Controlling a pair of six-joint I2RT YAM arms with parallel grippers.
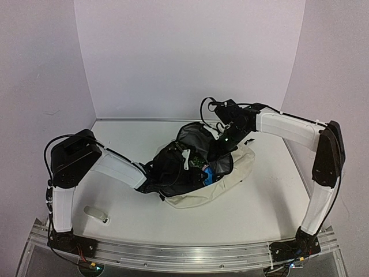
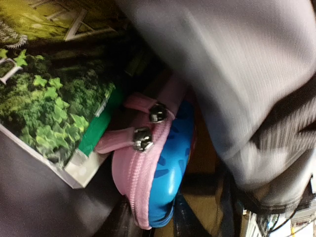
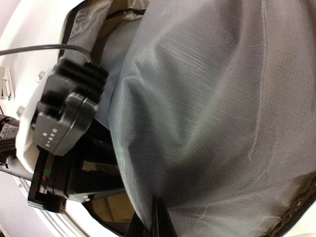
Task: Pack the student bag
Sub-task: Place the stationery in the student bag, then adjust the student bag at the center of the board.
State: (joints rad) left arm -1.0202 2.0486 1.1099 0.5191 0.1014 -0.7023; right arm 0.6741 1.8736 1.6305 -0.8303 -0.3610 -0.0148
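1. Nearest, on the left of the white table (image 1: 248, 222), a small pale item (image 1: 95, 214) lies alone, well apart from the bag; it is too small to name.
2. The bag (image 1: 230, 180) lies slumped mid-table: soft cream cloth with black straps, its mouth gaping towards the left and far side.
3. The left claw (image 1: 184, 164) is reached into that mouth from the left. Its fingers are hidden, so I cannot tell whether they are spread or pinching anything.
4. Inside sits a stiff, square-cornered book (image 2: 54, 103) with a glossy ivy-green cover. Touching its right edge is a rounded case (image 2: 163, 163), smooth blue with a pink zip band and two metal pulls.
5. Farther, the right claw (image 1: 221, 148) is pressed together on the bag's upper lip, pinching the thin grey woven lining (image 3: 212, 123) and holding the mouth up.
6. The step looks like stowing contents. Next, the left arm likely needs a straight withdrawal clear of straps and lining.
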